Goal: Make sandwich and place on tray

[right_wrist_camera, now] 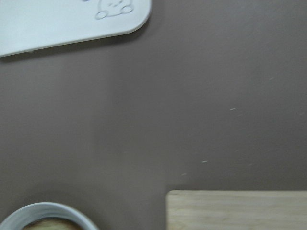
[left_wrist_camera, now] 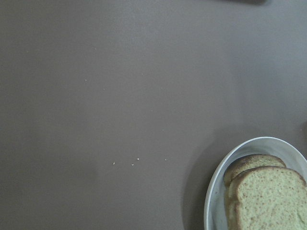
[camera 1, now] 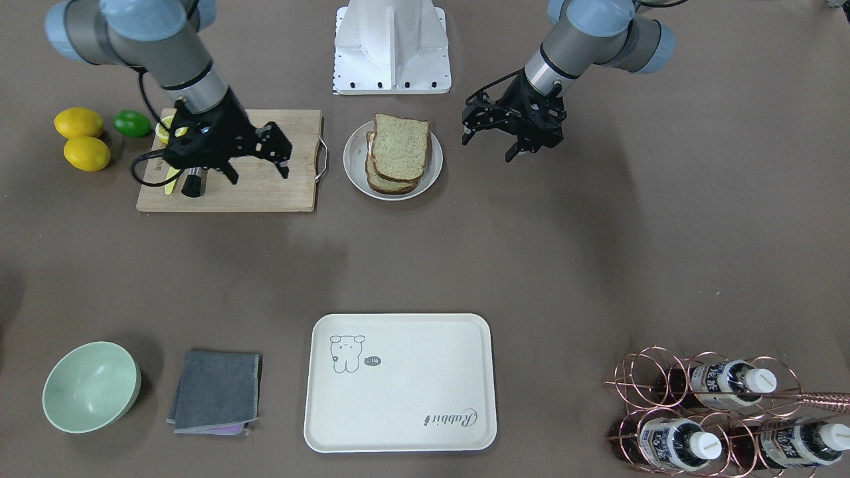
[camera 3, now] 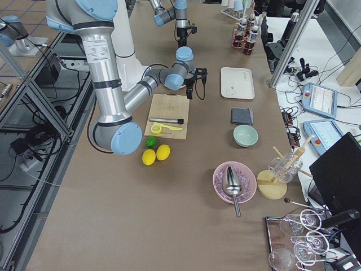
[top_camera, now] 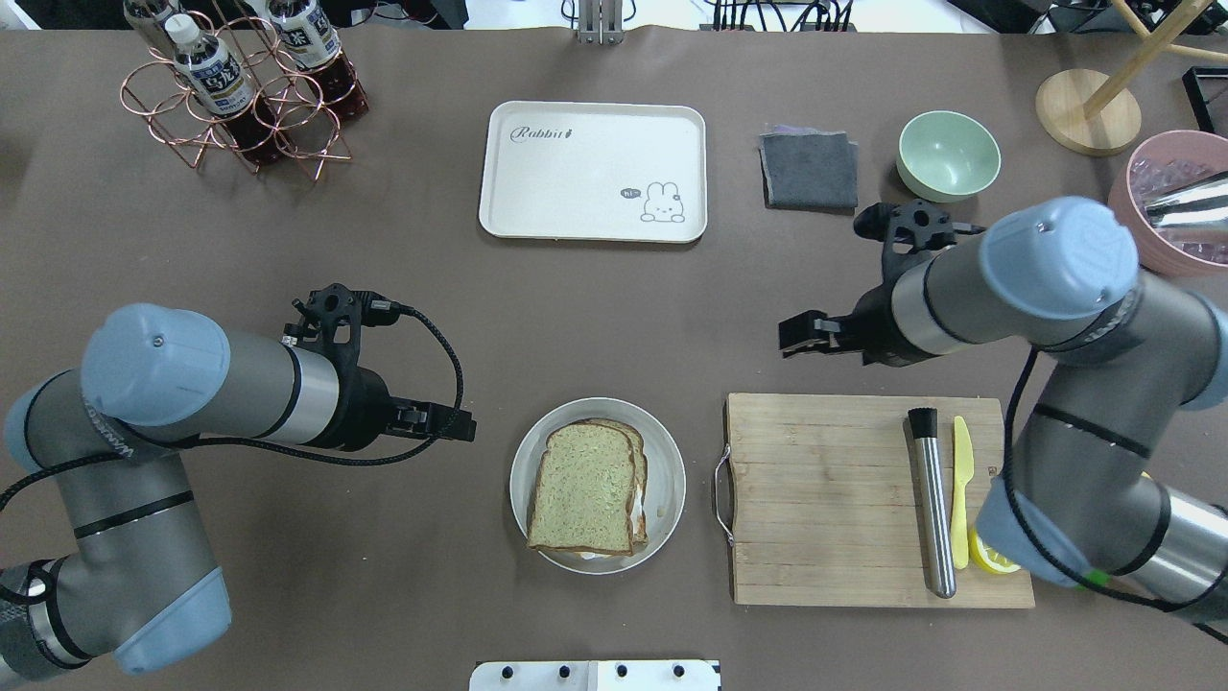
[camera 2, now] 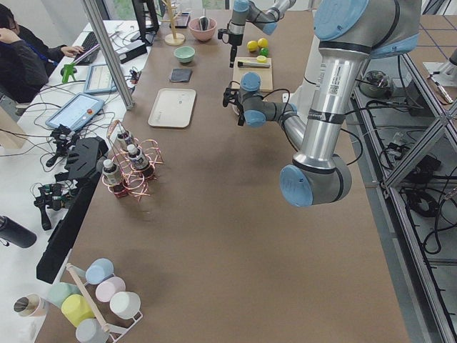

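Overhead exterior: tray rabbit drawing whole; right wrist-mounted crops it.

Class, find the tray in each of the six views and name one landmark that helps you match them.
Front-facing: tray, bottom centre.
Overhead: tray, top centre.
Exterior left: tray, upper left of centre.
Exterior right: tray, upper right of centre.
Left wrist: not in view.
Right wrist: tray, top-left corner, cut off.
Landmark: the board, seen in all but the left wrist view.
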### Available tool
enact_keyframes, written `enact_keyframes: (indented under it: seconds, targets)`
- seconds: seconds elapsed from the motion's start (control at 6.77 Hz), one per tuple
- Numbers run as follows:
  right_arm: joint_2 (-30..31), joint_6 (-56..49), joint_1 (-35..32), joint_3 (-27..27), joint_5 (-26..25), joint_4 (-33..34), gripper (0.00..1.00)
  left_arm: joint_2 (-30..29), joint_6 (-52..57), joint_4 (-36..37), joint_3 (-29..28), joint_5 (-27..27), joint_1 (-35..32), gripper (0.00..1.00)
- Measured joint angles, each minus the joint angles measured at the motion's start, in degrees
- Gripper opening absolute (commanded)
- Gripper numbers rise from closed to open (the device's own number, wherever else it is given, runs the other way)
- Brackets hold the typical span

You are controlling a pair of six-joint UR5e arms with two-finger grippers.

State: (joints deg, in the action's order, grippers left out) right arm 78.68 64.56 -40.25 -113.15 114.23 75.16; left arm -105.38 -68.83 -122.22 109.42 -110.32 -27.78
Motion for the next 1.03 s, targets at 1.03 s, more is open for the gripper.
enact_keyframes:
  seconds: [1.03]
  targets:
    - [22.56,-63.45,-42.22,11.13,18.51,3.84,1.0,-9.18,-0.58,-0.03,-9.42,0.02,2.24,0.93]
